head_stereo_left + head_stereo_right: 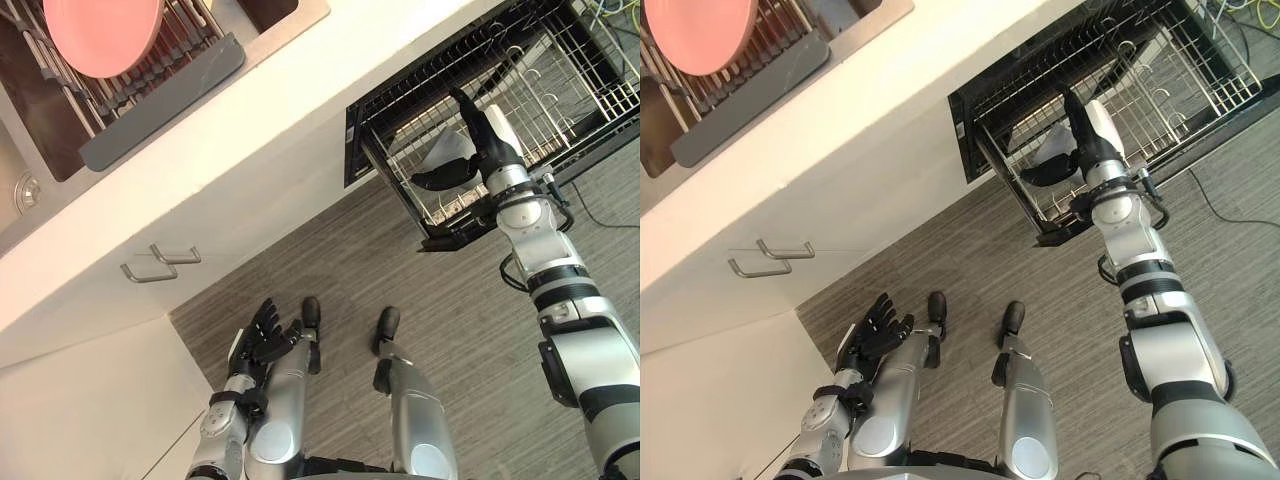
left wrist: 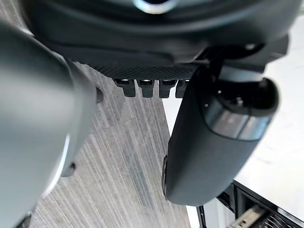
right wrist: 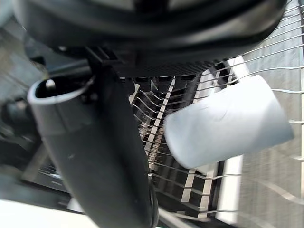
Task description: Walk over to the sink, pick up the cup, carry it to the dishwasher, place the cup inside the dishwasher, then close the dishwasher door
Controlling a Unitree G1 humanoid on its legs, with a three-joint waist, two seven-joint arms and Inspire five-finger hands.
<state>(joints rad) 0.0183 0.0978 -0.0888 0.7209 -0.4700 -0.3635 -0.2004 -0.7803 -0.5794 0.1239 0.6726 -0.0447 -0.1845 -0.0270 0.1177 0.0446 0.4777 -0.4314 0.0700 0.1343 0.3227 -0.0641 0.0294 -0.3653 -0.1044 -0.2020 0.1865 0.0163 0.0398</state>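
Note:
A pale cup (image 1: 446, 150) lies on its side on the wires of the pulled-out dishwasher rack (image 1: 560, 90). My right hand (image 1: 488, 148) reaches over the rack's near corner, right beside the cup. Its fingers point straight out and the thumb (image 3: 102, 156) stands apart from the cup (image 3: 228, 123), with a gap between them, so the hand is open and holds nothing. My left hand (image 1: 262, 335) hangs low by my side above the floor, open with its fingers spread.
The dishwasher's black frame (image 1: 355, 130) sits under the white counter (image 1: 250, 150). A sink (image 1: 40, 130) at the far left holds a grey dish rack (image 1: 160, 100) with a pink plate (image 1: 100, 35). Cabinet handles (image 1: 160, 262) stick out below the counter. Grey wood floor (image 1: 450, 330) lies underfoot.

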